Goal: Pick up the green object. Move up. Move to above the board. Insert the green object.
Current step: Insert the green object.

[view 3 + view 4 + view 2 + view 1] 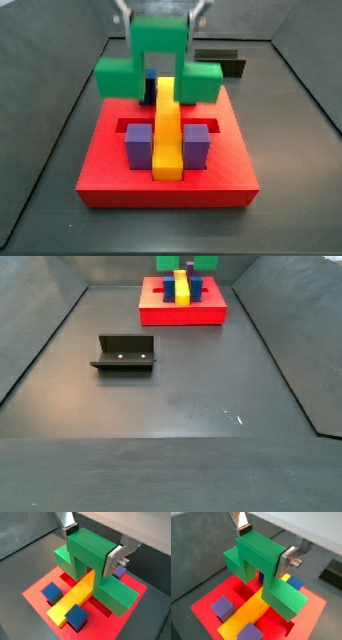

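Observation:
My gripper (266,546) is shut on the raised centre of the green object (258,559), one silver finger on each side, as both wrist views show (93,546). The green object (90,562) hangs over the middle of the red board (37,589), its arch over the middle of the yellow bar (73,599). I cannot tell whether it touches the board. In a side view the gripper (162,15) holds the green object (160,60) over the middle of the board (167,190). Another side view shows the board (167,314) at the far end of the floor.
Blue and purple blocks (138,145) sit on either side of the yellow bar (166,135). The dark fixture (124,353) stands on the floor apart from the board, and shows behind it in a side view (221,62). Grey walls ring the dark floor.

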### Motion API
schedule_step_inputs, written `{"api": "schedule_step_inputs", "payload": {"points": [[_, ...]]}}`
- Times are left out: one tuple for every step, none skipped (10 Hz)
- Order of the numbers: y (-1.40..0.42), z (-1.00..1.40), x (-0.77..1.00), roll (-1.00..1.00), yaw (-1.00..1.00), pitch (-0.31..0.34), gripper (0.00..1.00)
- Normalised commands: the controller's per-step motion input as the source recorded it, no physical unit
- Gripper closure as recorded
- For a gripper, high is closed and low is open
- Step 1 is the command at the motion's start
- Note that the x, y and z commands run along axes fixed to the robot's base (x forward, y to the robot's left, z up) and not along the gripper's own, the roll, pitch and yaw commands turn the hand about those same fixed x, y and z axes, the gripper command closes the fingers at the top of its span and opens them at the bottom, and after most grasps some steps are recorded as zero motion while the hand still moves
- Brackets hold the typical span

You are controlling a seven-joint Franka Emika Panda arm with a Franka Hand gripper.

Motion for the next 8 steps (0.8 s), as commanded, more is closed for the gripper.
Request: {"api": "schedule_step_inputs", "payload": {"points": [[-0.15, -0.49, 0.21, 0.00, 0.02, -0.094, 1.00], [-0.15, -0.31, 0.24, 0.00, 0.03, -0.064, 1.00], [-0.03, -0.24, 0.29, 0.00, 0.00, -0.013, 1.00], [0.00, -0.21, 0.12, 0.00, 0.00, 0.000, 1.00], [0.06, -0.14, 0.00, 0.00, 0.00, 0.000, 1.00], [0.11, -0.11, 0.05, 0.00, 0.00, 0.000, 1.00], [0.13, -0.09, 0.00, 0.00, 0.02, 0.000, 1.00], [0.09, -0.08, 0.00, 0.00, 0.07, 0.000, 1.00]]}}
